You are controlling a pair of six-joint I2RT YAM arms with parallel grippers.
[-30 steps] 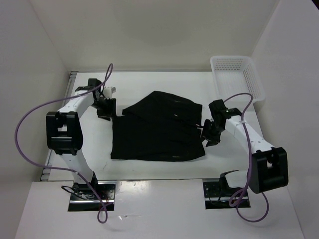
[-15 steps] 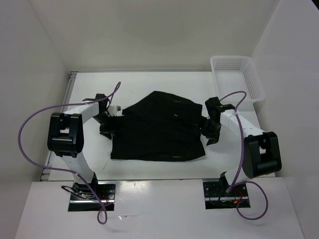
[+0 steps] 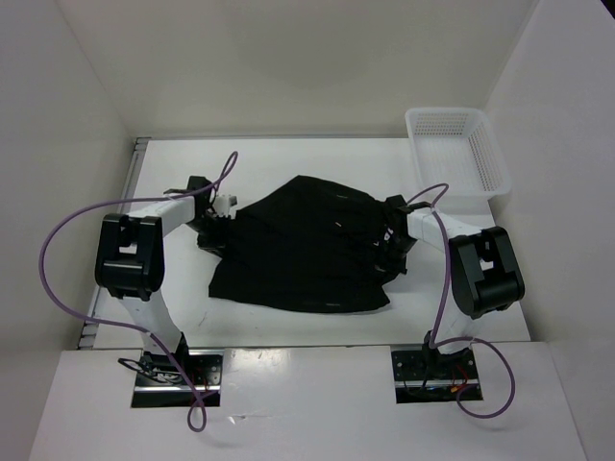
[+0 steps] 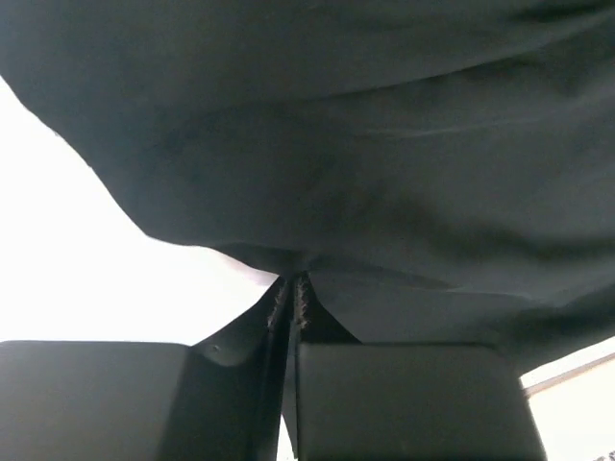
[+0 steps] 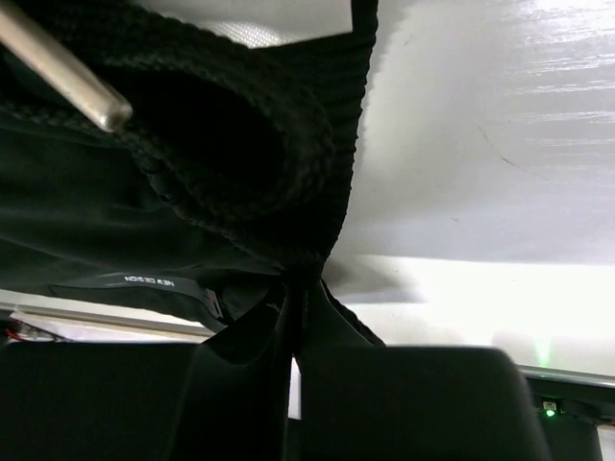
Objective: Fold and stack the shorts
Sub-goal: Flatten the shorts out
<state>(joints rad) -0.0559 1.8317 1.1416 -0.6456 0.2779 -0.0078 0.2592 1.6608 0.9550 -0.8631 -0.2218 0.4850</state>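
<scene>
Black fabric pinched at both sides: the fold is at its grasp stage.
The shorts (image 3: 303, 245) lie spread mid-scene on the tabletop (image 3: 288, 158), apart from the white basket (image 3: 456, 149) at far right. The left pincer (image 3: 213, 230) is clamped on their left edge and the right pincer (image 3: 389, 252) on the ribbed band at their right. Both arms reach low and inward, elbows raised. Next, I judge, both must lift together and carry one half evenly over the other.
</scene>
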